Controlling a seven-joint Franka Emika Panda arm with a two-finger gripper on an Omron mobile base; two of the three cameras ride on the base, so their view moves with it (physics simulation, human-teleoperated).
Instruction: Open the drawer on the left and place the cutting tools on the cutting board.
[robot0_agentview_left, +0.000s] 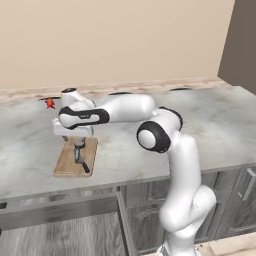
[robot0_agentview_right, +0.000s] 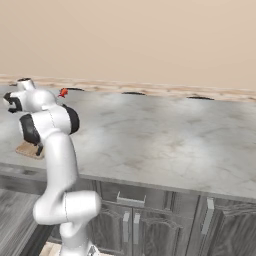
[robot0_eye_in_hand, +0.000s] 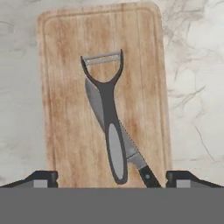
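On the light-brown wooden cutting board (robot0_eye_in_hand: 65, 65) lies a dark Y-shaped cutting tool with a grey grip (robot0_eye_in_hand: 109, 118). It rests across a knife (robot0_eye_in_hand: 131, 153) with a grey blade and black handle. My gripper (robot0_eye_in_hand: 111, 177) hangs just above their near ends. It is open, and its fingertips (robot0_eye_in_hand: 41, 177) stand wide apart and touch neither tool. From the left base view the gripper (robot0_agentview_left: 78, 144) points down over the cutting board (robot0_agentview_left: 67, 162) at the counter's left front. The drawer (robot0_agentview_left: 60, 212) stands pulled out below the counter edge.
A tiny red object (robot0_agentview_left: 50, 103) sits at the back of the marble counter (robot0_agentview_left: 210, 125), behind the board. Closed cabinet doors (robot0_agentview_right: 130, 220) run under the counter to the right. In the right base view my own arm hides most of the board (robot0_agentview_right: 29, 149).
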